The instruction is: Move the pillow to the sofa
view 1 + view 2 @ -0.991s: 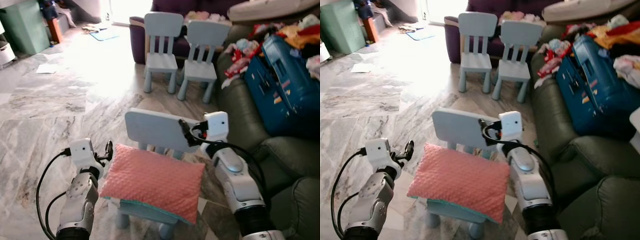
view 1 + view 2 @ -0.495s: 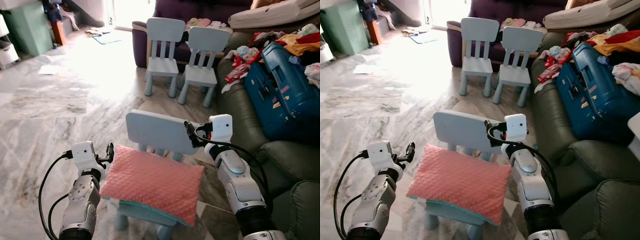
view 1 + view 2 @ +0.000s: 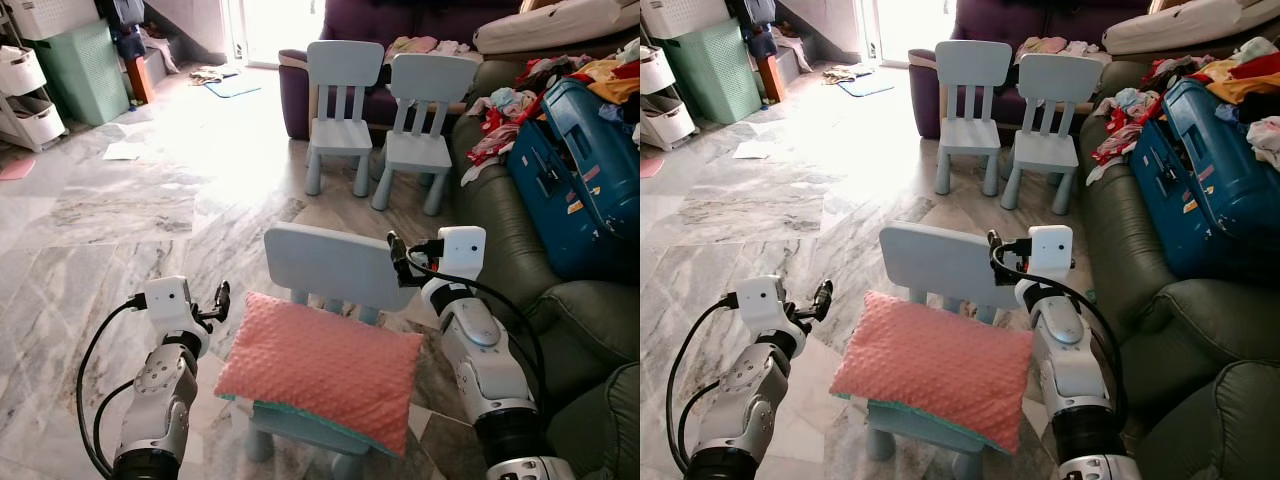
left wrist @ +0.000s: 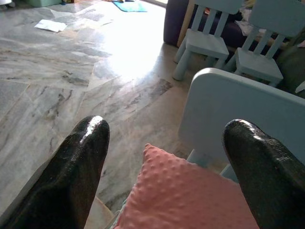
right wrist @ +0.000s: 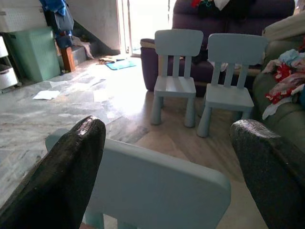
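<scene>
Left gripper (image 3: 221,298) spread wide, empty, lower left of frame, just beside pillow's near corner. Right gripper (image 3: 393,255) likewise spread, at centre right against backrest of small blue chair (image 3: 335,268). Blue suitcase (image 3: 575,170) open on green sofa (image 3: 500,235) at upper right, clothes spilling over. Pink pillow (image 3: 320,367) flat on chair seat, between both grippers.

Daylight pours through a doorway (image 3: 268,25) at the far end of the room, washing the marble floor (image 3: 200,140) in glare that burns out near the two far chairs (image 3: 385,110). The head views are sharp, with soft shadows under the near chair (image 3: 330,270). In both wrist views the black fingers (image 4: 81,167) loom blurred, catching small highlights.
</scene>
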`<state>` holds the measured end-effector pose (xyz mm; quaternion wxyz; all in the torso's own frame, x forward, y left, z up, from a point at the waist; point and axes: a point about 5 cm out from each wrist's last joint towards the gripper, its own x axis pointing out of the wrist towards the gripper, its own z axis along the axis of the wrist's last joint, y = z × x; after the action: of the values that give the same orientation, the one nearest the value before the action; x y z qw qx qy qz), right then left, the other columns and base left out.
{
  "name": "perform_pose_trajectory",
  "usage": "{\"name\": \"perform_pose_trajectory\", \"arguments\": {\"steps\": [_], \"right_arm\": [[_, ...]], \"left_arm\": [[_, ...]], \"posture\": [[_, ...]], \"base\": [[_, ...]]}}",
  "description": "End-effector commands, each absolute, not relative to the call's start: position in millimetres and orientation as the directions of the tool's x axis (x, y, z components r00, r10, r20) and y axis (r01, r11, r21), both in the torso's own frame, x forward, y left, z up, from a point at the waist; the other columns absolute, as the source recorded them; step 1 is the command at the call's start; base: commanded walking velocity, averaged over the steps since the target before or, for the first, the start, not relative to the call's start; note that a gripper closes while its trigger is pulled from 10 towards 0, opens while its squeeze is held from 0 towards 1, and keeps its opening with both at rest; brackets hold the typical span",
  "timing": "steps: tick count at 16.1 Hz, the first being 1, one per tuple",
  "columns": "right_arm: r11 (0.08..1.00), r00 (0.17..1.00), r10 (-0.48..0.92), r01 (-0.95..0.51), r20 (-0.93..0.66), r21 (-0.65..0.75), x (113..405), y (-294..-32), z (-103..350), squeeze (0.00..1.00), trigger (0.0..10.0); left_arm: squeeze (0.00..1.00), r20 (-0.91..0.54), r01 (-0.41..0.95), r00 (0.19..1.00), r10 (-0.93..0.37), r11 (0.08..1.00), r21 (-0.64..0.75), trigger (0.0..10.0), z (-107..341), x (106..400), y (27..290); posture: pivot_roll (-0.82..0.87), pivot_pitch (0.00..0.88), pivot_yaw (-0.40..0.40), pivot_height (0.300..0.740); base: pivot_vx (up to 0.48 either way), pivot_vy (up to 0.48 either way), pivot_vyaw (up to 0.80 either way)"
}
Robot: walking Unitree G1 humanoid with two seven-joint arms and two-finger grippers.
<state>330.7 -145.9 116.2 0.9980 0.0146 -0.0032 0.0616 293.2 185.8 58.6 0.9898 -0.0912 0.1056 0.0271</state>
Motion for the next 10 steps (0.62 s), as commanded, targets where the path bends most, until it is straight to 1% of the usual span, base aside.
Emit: {"name": "perform_pose_trajectory", "arguments": {"steps": [1, 5, 6, 8, 10], "right_arm": [[0.994, 0.994, 0.107, -0.107, 0.003, 0.024, 332.9, -147.9, 117.5, 0.0, 10.0], [0.993, 0.993, 0.115, -0.115, 0.01, -0.022, 329.1, -143.8, 117.4, 0.0, 10.0], [0.987, 0.987, 0.158, -0.158, -0.012, 0.023, 326.9, -144.4, 115.2, 0.0, 10.0], [0.985, 0.985, 0.171, -0.171, -0.01, 0.036, 327.2, -145.5, 117.0, 0.0, 10.0], [0.987, 0.987, 0.161, -0.161, -0.01, 0.025, 327.8, -147.9, 118.1, 0.0, 10.0]], "left_arm": [[0.0, -0.202, -0.056, 0.979, 0.022, 0.985, -0.162, 10.0, 63.4, 294.7, 184.3], [0.0, -0.209, -0.07, 0.977, 0.031, 0.981, -0.183, 10.0, 61.1, 290.4, 186.4], [0.0, -0.22, -0.095, 0.974, 0.05, 0.976, -0.198, 10.0, 57.5, 286.0, 186.2], [0.0, -0.227, -0.096, 0.973, 0.045, 0.971, -0.219, 10.0, 55.7, 283.7, 184.5], [0.0, -0.23, -0.1, 0.972, 0.051, 0.973, -0.206, 10.0, 54.6, 281.8, 184.5]], "posture": [[-0.06, 0.0, -0.028, 0.74], [-0.06, 0.0, -0.05, 0.74], [-0.07, 0.0, -0.063, 0.74], [-0.07, 0.0, -0.066, 0.74], [-0.07, 0.001, -0.068, 0.74]], "base": [[0.0, 0.0, 0.0], [0.0, 0.0, 0.0], [0.0, 0.0, 0.0], [0.0, 0.0, 0.0], [0.0, 0.0, 0.0]]}}
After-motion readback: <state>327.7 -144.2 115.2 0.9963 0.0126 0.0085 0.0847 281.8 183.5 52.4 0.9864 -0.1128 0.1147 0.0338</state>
